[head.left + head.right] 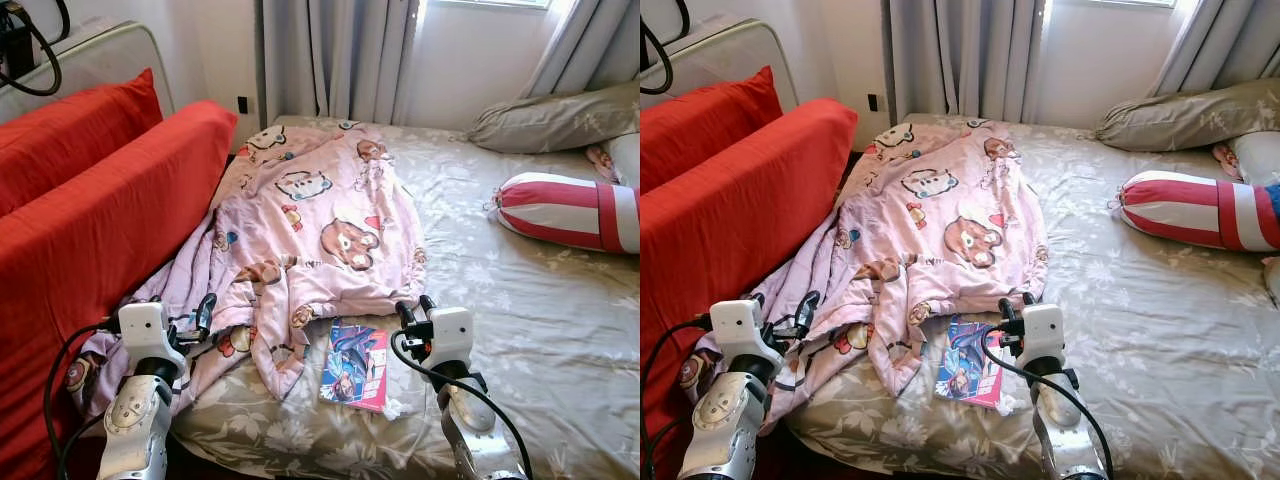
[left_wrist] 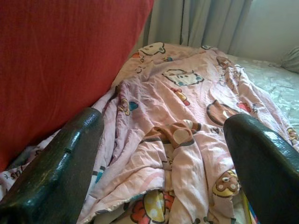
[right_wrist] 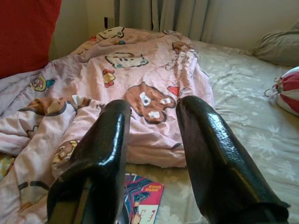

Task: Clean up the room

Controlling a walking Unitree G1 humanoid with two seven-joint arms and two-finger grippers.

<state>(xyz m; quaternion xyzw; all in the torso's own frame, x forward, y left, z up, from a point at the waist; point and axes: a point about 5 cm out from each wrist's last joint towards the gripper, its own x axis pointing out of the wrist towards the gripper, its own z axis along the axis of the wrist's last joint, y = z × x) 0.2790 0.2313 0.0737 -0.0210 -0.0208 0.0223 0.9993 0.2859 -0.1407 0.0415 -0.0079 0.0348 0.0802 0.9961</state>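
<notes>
We are looking down at a bed [image 1: 520, 300] spreading ahead of both grippers, with red cushions [image 1: 90, 210] standing beyond the left gripper's [image 1: 197, 318] outer side and a pink cartoon-print blanket [image 1: 310, 220] lying crumpled ahead of both tools. We are holding the left gripper with its fingers [image 2: 56, 168] spread wide and empty over the blanket's near edge. The right gripper [image 1: 413, 312], parted more narrowly and also gripping nothing, is hovering just beside a colourful magazine [image 1: 355, 365] lying flat toward its inner side, while a red-and-white striped bolster [image 1: 565, 210] is resting well ahead on its outer side.
</notes>
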